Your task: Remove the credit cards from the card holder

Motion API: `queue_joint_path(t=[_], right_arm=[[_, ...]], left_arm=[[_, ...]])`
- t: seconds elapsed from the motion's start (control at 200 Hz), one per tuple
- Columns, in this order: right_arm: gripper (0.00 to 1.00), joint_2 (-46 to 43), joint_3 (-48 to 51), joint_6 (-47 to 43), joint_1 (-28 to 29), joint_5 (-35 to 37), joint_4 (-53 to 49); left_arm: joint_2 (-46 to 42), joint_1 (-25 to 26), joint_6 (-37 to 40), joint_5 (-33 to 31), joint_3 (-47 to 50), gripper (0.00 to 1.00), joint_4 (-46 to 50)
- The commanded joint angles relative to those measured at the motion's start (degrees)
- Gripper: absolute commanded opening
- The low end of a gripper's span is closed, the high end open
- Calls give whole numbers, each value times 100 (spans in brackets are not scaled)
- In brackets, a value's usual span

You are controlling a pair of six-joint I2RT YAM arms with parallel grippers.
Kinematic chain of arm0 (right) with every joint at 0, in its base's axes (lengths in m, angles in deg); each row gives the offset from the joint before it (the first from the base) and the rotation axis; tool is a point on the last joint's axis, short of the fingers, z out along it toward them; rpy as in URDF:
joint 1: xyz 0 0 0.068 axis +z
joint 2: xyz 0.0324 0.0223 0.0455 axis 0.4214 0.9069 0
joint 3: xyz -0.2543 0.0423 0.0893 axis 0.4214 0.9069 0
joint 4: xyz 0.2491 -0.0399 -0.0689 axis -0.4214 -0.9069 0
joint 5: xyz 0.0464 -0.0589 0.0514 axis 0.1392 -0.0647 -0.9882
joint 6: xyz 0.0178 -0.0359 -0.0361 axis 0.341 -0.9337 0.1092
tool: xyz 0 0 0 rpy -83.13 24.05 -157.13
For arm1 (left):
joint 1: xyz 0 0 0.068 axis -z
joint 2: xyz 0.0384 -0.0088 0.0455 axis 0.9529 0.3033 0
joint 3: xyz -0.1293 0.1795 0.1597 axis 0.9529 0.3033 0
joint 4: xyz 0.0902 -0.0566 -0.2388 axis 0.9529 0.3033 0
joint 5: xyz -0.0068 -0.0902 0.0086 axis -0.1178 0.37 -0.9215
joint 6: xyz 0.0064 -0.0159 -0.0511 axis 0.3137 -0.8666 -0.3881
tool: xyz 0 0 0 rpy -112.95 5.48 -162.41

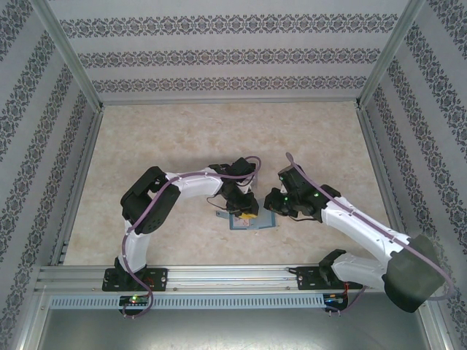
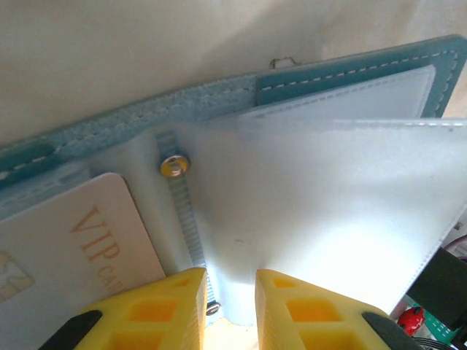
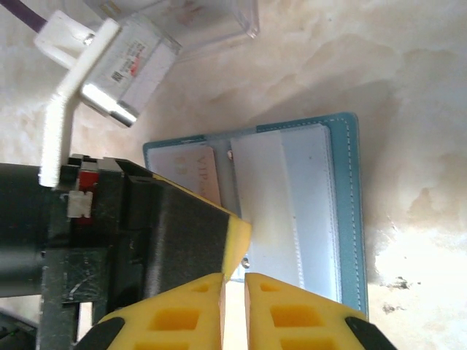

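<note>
Little is looking done: the holder (image 3: 321, 211) is lying open on the counter (image 3: 408, 95) between the arms; a pale card (image 2: 80, 240) lettered VIP is sitting in a slot, and whether more are hiding I cannot tell. The left end effector (image 2: 230, 281) is standing narrowly parted at the spine, gripping nothing; the right end effector (image 3: 233, 281) is showing only a thin, empty slit. Teal stitched cover is looking stiff; frosted sleeves (image 2: 328, 211) are looking thin, glossy, floppy.
</note>
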Motion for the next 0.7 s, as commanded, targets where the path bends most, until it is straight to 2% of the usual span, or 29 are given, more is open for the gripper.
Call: queue_joint_path(t=[0.0, 0.115, 0.435, 0.694], right_arm=[[15, 64, -2, 62, -43, -279, 335], [16, 376, 100, 104, -41, -567, 597], [14, 1164, 418, 260, -58, -802, 1207], [14, 1542, 393, 234, -58, -966, 1375]], left_arm=[[138, 58, 115, -14, -138, 27, 231], [122, 58, 120, -21, -129, 28, 247], [-162, 49, 112, -268, -64, 9, 336], [-518, 10, 115, -541, 104, 6, 485]])
